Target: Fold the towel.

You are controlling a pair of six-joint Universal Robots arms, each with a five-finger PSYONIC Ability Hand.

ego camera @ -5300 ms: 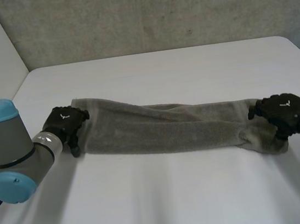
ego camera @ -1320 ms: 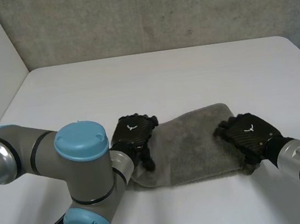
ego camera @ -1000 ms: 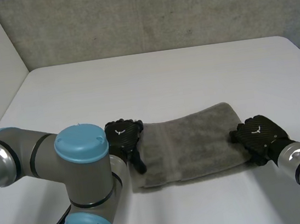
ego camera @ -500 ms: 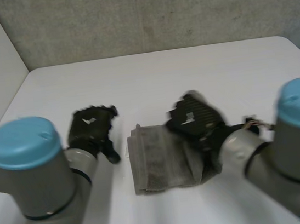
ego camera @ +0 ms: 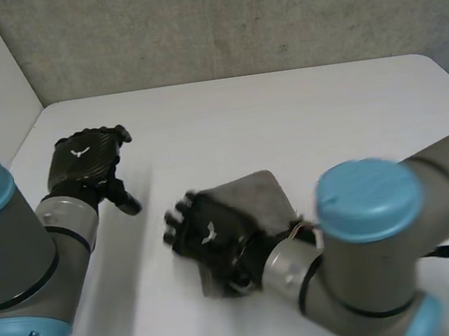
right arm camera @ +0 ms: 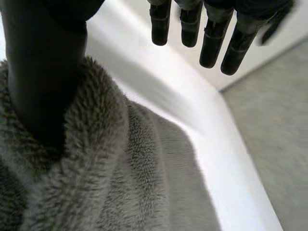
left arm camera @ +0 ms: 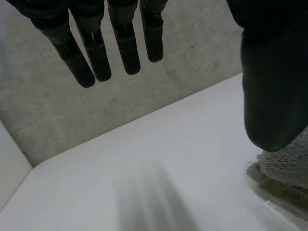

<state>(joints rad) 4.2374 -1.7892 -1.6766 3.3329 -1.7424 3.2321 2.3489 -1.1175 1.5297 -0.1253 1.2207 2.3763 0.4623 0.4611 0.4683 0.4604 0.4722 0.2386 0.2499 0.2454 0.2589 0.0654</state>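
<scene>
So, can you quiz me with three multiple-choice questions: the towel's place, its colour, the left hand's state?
1. Where on the white table is the towel? A) under the right hand B) at the far edge C) hanging off the side
2. The towel's colour? A) blue B) red C) grey-brown
3. The left hand is: A) clenched on the towel B) open, holding nothing C) pressing the towel flat
Answers: 1 A, the right hand is moving over the folded towel; 2 C, its pile is grey-brown; 3 B, its fingers are straight, clear of the towel.
</scene>
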